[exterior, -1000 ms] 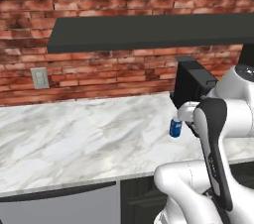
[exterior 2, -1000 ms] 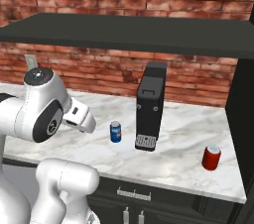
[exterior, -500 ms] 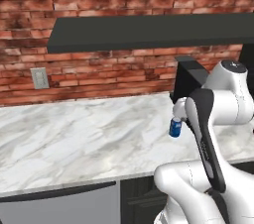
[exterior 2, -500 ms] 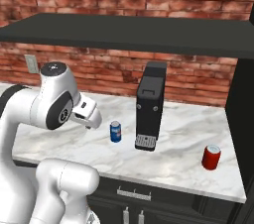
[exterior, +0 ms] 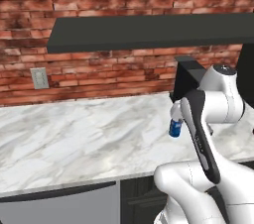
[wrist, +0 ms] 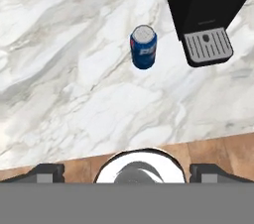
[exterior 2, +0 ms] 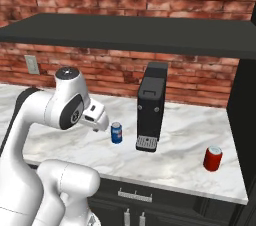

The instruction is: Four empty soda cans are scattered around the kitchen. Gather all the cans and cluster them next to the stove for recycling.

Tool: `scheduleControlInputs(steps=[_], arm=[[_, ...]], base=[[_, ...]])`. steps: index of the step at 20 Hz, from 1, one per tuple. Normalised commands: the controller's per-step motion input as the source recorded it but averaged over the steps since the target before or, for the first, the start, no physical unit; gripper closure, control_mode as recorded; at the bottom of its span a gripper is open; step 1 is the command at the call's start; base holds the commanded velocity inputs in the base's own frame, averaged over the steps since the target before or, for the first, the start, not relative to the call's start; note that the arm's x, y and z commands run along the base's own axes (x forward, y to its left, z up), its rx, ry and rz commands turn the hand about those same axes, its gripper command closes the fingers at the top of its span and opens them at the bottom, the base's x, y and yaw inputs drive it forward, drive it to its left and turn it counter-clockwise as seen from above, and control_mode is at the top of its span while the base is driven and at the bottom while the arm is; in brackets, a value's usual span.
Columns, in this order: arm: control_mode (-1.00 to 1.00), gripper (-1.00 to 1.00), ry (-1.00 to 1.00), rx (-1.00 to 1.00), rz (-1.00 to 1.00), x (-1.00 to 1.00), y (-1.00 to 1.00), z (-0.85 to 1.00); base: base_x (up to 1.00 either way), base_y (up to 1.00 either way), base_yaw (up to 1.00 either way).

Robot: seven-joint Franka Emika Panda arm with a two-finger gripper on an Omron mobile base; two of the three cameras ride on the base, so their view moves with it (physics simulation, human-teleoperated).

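Observation:
A blue soda can [exterior 2: 116, 133] stands upright on the white marble counter [exterior 2: 75, 135], just left of a black coffee machine [exterior 2: 151, 106]. A red soda can [exterior 2: 212, 158] stands near the counter's right end. My gripper [exterior 2: 100, 122] hangs above the counter, a short way left of the blue can and apart from it. In the hand view the blue can [wrist: 143, 47] lies ahead, beyond my gripper [wrist: 128, 172], whose fingertips [wrist: 47, 172] are wide apart and open with nothing between them. My arm partly hides the blue can [exterior: 174, 126] in the left base view. The stove is out of view.
A dark shelf [exterior 2: 140, 32] runs low over the counter along the red brick wall. The coffee machine's drip tray [wrist: 207, 47] sits close to the right of the blue can. A wall outlet [exterior: 38, 78] is at the left. A tall dark cabinet [exterior 2: 245, 120] closes the counter's right end.
The arm has swung, carrying the hand to the right, closer to the blue can. The jaws have stayed open and both cans stand where they were.

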Motion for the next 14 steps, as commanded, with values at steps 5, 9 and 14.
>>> scheduleControlInputs(steps=[5, 9, 14], arm=[[-1.0, -1.0, 0.0, 0.0, 0.0, 0.22, -0.12, -0.34], [-1.0, -1.0, 0.0, 0.0, 0.0, 0.18, -0.07, -0.12], [-1.0, -1.0, 0.0, 0.0, 0.0, 0.17, -0.07, -0.02]], base=[[0.0, 0.0, 0.0], [0.0, 0.0, 0.0], [0.0, 0.0, 0.0]])
